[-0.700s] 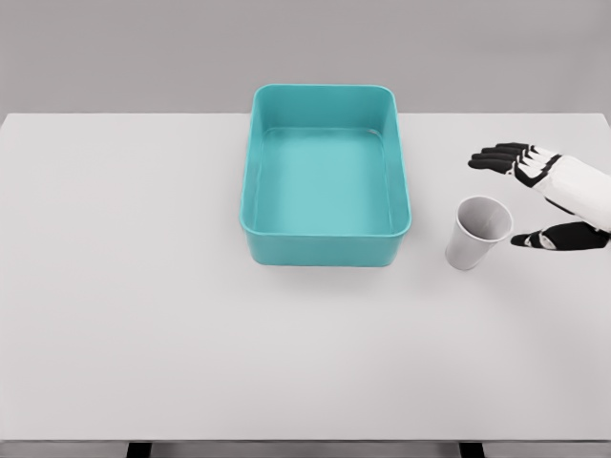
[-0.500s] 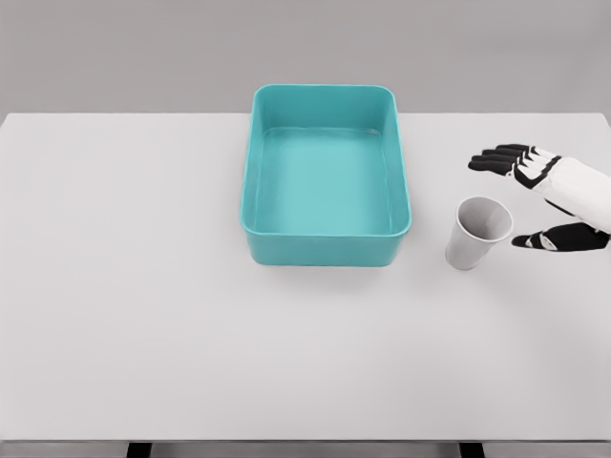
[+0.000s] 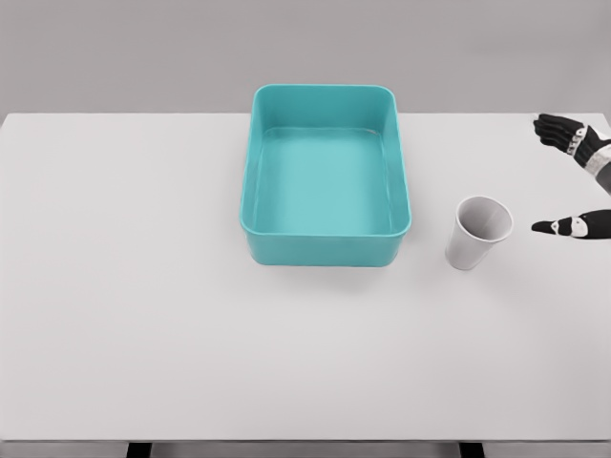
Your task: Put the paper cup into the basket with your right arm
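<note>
A white table [image 3: 143,315] fills most of the view, and its left part is bare. Near the middle, toward the far edge, stands a teal plastic basket [image 3: 326,243], a rectangular tub with rounded corners and a smooth rim. It is open on top and I see only its own floor inside.

To the right of the basket, near it but not touching, stands the white paper cup [image 3: 476,232]. It rests on the table on its base, upright, with its open mouth facing up. The cup is outside the basket.

Further to the right, at the edge of the picture, the right hand [image 3: 579,179] comes in. Only its dark fingers [image 3: 561,128] and the thumb [image 3: 571,226] are visible; the rest is cut off by the frame. The fingers are spread wide apart from the thumb and they hold nothing. The thumb tip is just beside the cup at the same height, with a clear gap of table between them. The upper fingers are well apart from the cup, nearer the far edge of the table.
</note>
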Available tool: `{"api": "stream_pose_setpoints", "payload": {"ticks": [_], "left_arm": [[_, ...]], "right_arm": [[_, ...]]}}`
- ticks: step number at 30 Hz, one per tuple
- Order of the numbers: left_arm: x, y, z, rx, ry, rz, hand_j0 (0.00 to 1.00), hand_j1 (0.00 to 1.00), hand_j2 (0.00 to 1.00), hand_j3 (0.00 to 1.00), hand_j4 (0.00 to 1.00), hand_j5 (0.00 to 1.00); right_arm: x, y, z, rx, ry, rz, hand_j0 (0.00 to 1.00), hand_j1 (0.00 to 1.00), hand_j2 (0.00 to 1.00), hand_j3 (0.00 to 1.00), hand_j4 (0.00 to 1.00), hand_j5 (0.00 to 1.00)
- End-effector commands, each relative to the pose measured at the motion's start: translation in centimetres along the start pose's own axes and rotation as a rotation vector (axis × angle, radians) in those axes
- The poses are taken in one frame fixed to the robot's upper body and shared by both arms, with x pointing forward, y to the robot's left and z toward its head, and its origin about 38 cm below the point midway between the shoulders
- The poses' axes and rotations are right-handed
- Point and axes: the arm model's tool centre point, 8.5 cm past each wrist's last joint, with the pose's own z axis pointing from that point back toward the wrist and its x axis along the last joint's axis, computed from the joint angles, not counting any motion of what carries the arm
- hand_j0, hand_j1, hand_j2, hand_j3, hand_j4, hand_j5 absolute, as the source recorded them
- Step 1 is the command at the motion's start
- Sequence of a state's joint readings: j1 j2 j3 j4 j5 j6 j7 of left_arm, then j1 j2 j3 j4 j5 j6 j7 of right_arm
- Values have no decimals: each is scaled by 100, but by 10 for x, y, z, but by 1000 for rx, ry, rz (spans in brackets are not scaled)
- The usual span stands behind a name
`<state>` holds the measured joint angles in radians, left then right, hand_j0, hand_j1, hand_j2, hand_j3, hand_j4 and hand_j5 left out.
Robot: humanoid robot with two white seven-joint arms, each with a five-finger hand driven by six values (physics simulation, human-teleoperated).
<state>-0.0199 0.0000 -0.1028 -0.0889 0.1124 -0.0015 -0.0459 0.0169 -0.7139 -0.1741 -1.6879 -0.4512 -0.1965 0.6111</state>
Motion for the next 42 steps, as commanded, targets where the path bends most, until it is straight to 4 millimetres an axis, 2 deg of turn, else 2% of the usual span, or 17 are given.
{"api": "stream_pose_setpoints", "payload": {"ticks": [1, 3, 7, 12, 18, 24, 42], "left_arm": [[0, 0, 0, 0, 0, 1, 100, 100, 100, 100, 100, 100], [0, 0, 0, 0, 0, 0, 100, 100, 100, 100, 100, 100], [0, 0, 0, 0, 0, 1, 100, 100, 100, 100, 100, 100], [0, 0, 0, 0, 0, 0, 100, 100, 100, 100, 100, 100], [0, 0, 0, 0, 0, 0, 100, 100, 100, 100, 100, 100], [0, 0, 0, 0, 0, 1, 100, 100, 100, 100, 100, 100], [0, 0, 0, 0, 0, 1, 100, 100, 100, 100, 100, 100]], "right_arm": [[-25, 8, 1, -17, 78, -131, 100, 100, 100, 100, 100, 100], [-53, 22, 14, -9, 158, -180, 100, 100, 100, 100, 100, 100], [-83, 48, 15, 13, 210, -252, 100, 100, 100, 100, 100, 100], [-106, 52, 18, -33, 241, -310, 100, 100, 100, 100, 100, 100], [-112, 49, 17, -48, 248, -321, 100, 100, 100, 100, 100, 100], [-114, 64, -10, -36, 206, -351, 100, 100, 100, 100, 100, 100], [-112, 76, -17, -6, 197, -357, 100, 100, 100, 100, 100, 100]]}}
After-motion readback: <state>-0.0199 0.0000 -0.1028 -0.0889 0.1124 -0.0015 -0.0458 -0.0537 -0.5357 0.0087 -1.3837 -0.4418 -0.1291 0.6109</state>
